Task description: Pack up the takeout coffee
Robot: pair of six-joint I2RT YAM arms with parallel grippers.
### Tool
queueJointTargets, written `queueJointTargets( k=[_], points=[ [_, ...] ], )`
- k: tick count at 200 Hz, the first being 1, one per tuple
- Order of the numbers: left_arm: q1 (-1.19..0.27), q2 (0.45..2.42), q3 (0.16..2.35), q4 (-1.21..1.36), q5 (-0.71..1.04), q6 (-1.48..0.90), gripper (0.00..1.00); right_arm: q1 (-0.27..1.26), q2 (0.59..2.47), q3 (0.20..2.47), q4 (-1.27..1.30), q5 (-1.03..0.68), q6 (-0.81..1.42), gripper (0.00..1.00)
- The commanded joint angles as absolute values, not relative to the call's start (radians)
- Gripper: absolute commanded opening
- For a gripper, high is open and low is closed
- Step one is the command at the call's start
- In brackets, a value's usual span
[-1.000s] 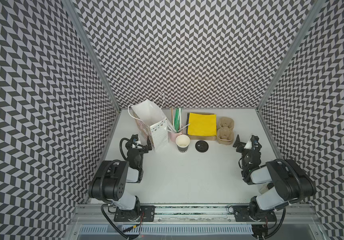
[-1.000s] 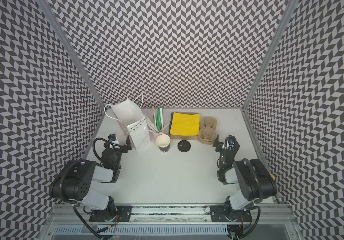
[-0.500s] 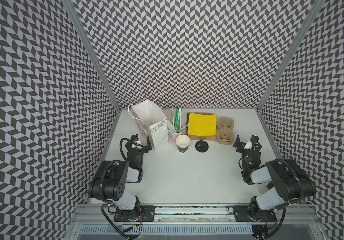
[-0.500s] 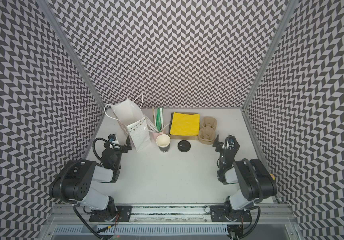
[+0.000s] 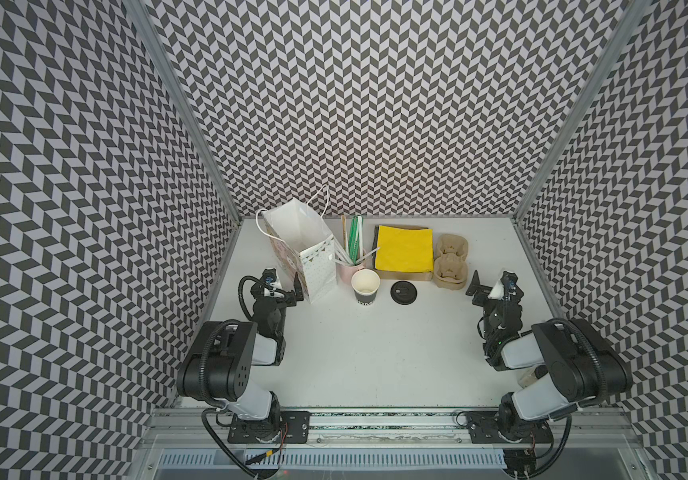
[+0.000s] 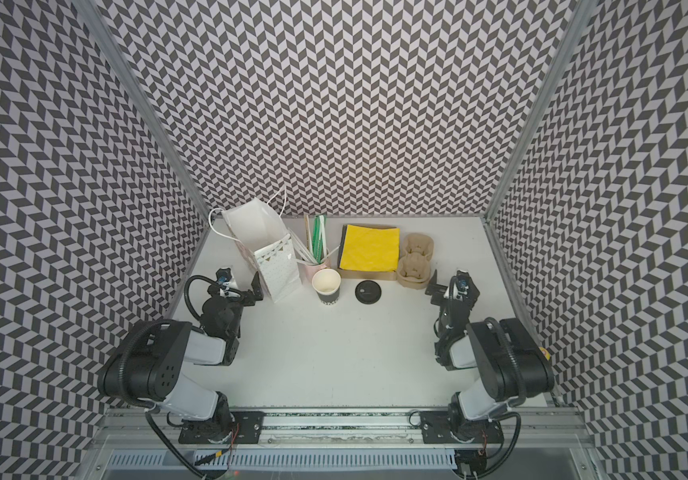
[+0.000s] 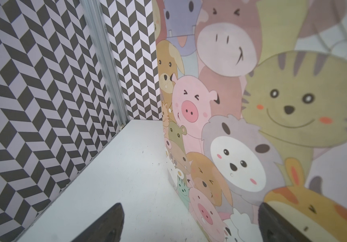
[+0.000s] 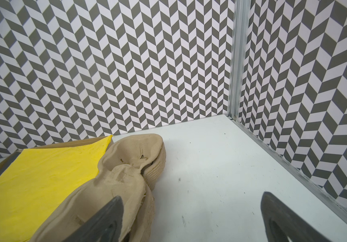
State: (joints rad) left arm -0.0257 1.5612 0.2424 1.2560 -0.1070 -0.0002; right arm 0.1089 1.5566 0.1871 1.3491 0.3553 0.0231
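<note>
Black paper cup (image 5: pixel 365 286) is standing upright and uncapped, white inside, just in front of the pink straw cup (image 5: pixel 348 270). Its round plastic lid (image 5: pixel 403 292) is lying flat beside it. The printed paper bag (image 5: pixel 305 253), yellow napkin (image 5: pixel 404 248) and moulded pulp carriers (image 5: pixel 451 262) are crowding the rear. The left gripper (image 7: pixel 191 226) by the bag and the right gripper (image 8: pixel 191 222) by the carriers are gaping wide, grasping nothing. The table (image 5: pixel 375 353) is offering open room in front.

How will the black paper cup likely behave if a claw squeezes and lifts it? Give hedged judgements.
The black paper cup stands open, its lid lying apart beside it, so its rim would probably flex under a squeeze. It looks empty inside, so likely light. Taller than wide, it may tip if pushed high.
</note>
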Motion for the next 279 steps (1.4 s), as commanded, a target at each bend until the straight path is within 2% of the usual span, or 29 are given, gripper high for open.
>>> queueJointTargets(
  k=[1, 23, 45, 61, 66, 74, 93, 112, 133, 145, 170, 182, 199, 207, 223, 231, 243, 258, 279],
  points=[
    [-0.017, 1.521, 0.195, 1.328, -0.094, -0.017, 1.0, 0.114, 1.514, 0.166, 1.394, 0.338, 0.003, 0.99],
    [-0.017, 1.422, 0.181, 1.271, -0.139, -0.037, 1.0, 0.119, 1.511, 0.125, 1.472, 0.334, -0.009, 0.99],
    [-0.017, 1.295, 0.231, 1.023, -0.163, -0.064, 1.0, 0.127, 1.548, 0.104, 1.581, 0.348, -0.021, 0.99],
    [-0.017, 1.212, 0.236, 0.936, -0.156, -0.063, 1.0, 0.13, 1.529, 0.105, 1.551, 0.335, -0.028, 0.99],
    [-0.017, 1.184, 0.235, 0.909, -0.159, -0.071, 1.0, 0.147, 1.515, 0.107, 1.561, 0.378, -0.04, 0.99],
    [-0.017, 1.136, 0.229, 0.887, -0.169, -0.091, 1.0, 0.172, 1.451, 0.148, 1.432, 0.48, -0.039, 0.99],
    [-0.018, 1.031, 0.226, 0.841, -0.159, -0.162, 1.0, 0.189, 1.244, 0.338, 0.95, 0.394, -0.064, 0.99],
    [-0.019, 0.934, 0.275, 0.696, -0.208, -0.282, 1.0, 0.217, 1.122, 0.338, 0.92, 0.423, -0.036, 0.99],
    [-0.039, 0.87, 0.41, 0.319, -0.42, -0.588, 1.0, 0.253, 0.987, 0.339, 0.866, 0.347, 0.007, 0.99],
    [-0.04, 0.844, 0.498, 0.091, -0.471, -0.749, 1.0, 0.261, 0.914, 0.375, 0.765, 0.274, 0.082, 0.99],
    [-0.039, 0.766, 0.62, -0.114, -0.346, -0.717, 1.0, 0.261, 0.838, 0.445, 0.601, 0.145, 0.443, 0.99],
    [-0.034, 0.712, 0.663, -0.184, -0.258, -0.692, 1.0, 0.259, 0.818, 0.474, 0.512, 0.06, 0.536, 0.99],
    [-0.047, 0.658, 0.721, -0.274, -0.131, -0.634, 0.99, 0.263, 0.845, 0.521, 0.496, -0.128, 0.513, 0.99],
    [-0.062, 0.652, 0.748, -0.33, -0.099, -0.643, 0.96, 0.271, 0.87, 0.577, 0.405, -0.136, 0.519, 0.99],
    [-0.08, 0.687, 0.802, -0.452, 0.006, -0.678, 0.84, 0.301, 0.928, 0.682, 0.197, -0.121, 0.468, 0.99],
    [-0.104, 0.716, 0.818, -0.493, 0.065, -0.685, 0.8, 0.329, 0.953, 0.72, 0.106, -0.062, 0.453, 0.99],
    [-0.179, 0.755, 0.836, -0.553, 0.061, -0.711, 0.79, 0.371, 0.979, 0.757, 0.009, 0.001, 0.424, 0.99],
    [-0.317, 0.782, 0.85, -0.584, -0.011, -0.73, 0.79, 0.418, 0.997, 0.772, -0.058, 0.066, 0.407, 0.99],
    [-0.498, 0.832, 0.871, -0.595, -0.138, -0.775, 0.8, 0.471, 1.028, 0.796, -0.11, 0.064, 0.369, 0.99]
  ],
)
